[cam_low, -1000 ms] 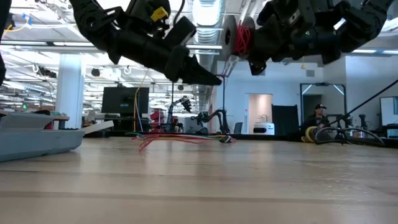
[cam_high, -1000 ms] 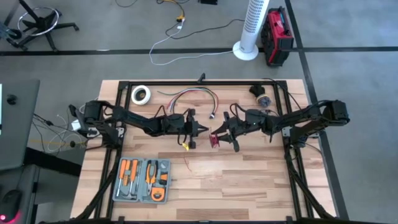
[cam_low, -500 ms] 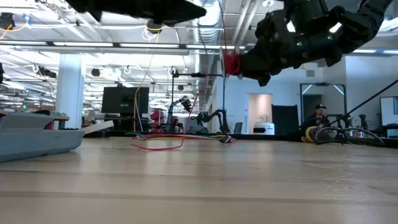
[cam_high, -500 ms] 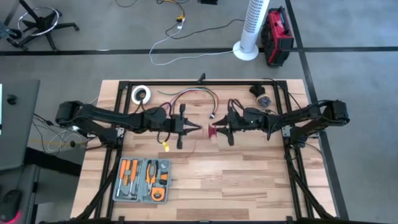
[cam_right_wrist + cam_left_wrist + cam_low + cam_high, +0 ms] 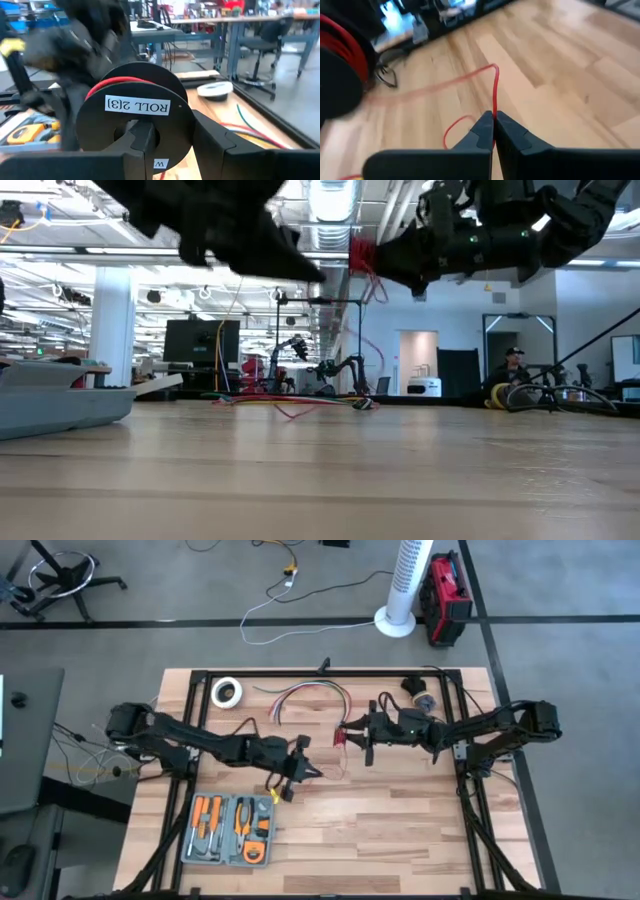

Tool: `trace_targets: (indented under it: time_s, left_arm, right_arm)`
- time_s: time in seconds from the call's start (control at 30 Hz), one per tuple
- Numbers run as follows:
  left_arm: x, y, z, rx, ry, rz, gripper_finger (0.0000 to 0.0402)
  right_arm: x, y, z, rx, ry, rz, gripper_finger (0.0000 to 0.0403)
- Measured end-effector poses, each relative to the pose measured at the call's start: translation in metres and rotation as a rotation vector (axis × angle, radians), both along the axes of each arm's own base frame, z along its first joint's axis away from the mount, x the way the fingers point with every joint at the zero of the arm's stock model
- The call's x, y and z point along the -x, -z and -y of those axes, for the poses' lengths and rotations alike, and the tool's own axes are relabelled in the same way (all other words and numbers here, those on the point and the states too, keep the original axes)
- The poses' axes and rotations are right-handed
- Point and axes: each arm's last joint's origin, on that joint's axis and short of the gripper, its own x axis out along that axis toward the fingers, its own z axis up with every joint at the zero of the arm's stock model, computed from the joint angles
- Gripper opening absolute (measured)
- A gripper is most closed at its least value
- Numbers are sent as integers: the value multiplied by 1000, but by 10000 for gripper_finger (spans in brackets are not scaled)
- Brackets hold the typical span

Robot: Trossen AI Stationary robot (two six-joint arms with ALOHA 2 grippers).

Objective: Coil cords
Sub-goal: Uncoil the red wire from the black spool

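since half a second ago the left gripper [image 5: 313, 772] has moved down toward the grey tool tray [image 5: 229, 831] of orange-handled tools [image 5: 206, 812], and stays pinched on the thin red wire [image 5: 495, 90]. the right gripper [image 5: 345, 738] clamps a black spool wound with that wire [image 5: 136, 107], now higher over the wooden table [image 5: 400, 830]. slack trails between them.

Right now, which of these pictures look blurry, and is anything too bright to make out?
Left wrist view: the red wire is sharp at the left pincer, but smeared farther off, as is the spool. Right wrist view: the spool's label reads clearly, while the left arm behind is blurred. Low view: ceiling lights glare, leaving both arms dark silhouettes. High view: evenly lit.
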Motion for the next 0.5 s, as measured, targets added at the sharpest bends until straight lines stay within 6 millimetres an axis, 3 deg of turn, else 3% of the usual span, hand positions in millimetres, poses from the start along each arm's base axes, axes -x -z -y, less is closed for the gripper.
trace_targets:
  time_s: [0.13,0.27,0.5]
  left_arm:
    - [-10,23,-2,-50,-88,-49,0]
    - [-14,38,-11,-166,-289,-91,0]
    - [-11,37,-40,-277,-659,-81,0]
  right_arm:
    - [-1,-4,-11,67,-85,31,108]
    - [-2,-5,-23,100,-225,50,108]
    - [-1,0,-33,84,-383,7,108]
